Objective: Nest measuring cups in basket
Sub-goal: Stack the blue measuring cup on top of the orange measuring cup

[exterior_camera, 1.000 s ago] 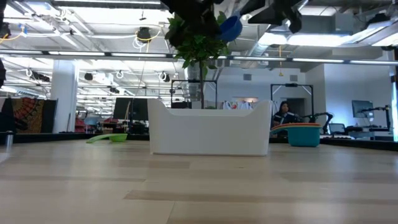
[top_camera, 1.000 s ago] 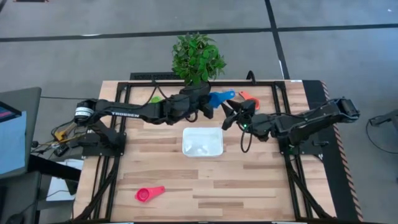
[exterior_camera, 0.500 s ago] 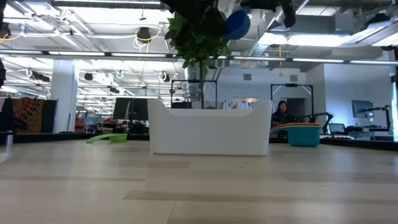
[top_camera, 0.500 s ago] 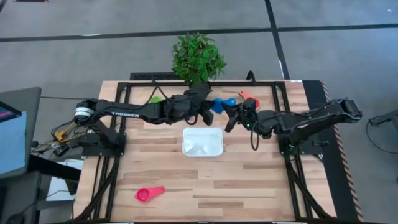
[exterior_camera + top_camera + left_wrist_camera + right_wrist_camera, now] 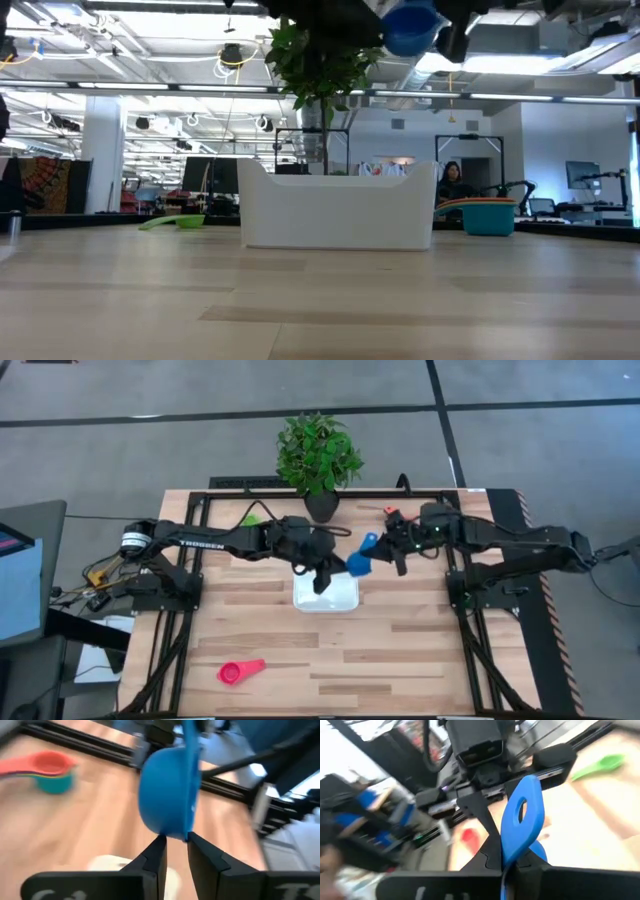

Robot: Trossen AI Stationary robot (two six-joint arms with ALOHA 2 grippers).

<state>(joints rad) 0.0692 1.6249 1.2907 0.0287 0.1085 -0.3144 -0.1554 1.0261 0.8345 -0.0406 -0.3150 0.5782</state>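
Note:
A blue measuring cup (image 5: 358,564) hangs in the air over the far right corner of the white basket (image 5: 335,601), its handle pointing toward the right arm. My left gripper (image 5: 330,572) reaches over the basket and is part open at the cup's bowl. My right gripper (image 5: 390,546) stands just right of the cup and is shut on its handle. In the low view the cup (image 5: 411,26) is high above the basket (image 5: 338,208). A green cup (image 5: 248,518) lies at the far left, and a pink-red cup (image 5: 239,672) lies near the front edge. My left gripper has its two fingertips parted at the rim of the blue cup's bowl, opposite the handle, which points away from the fingers. The cup is lifted clear of the table. My right gripper has the cup's flat handle (image 5: 516,845) between its two fingers. The handle's holed end (image 5: 522,812) sticks out past them.
A stack of red, orange and teal cups (image 5: 393,515) sits at the far edge right of the potted plant (image 5: 320,460); the left wrist view shows the stack (image 5: 50,770) too. The table's near half is mostly bare wood.
The blue cup has travelled from beside the plant pot toward the near edge and now hangs over the basket's far right corner. My left gripper moved with it over the basket. My right arm stretched out, its gripper staying at the cup's handle side.

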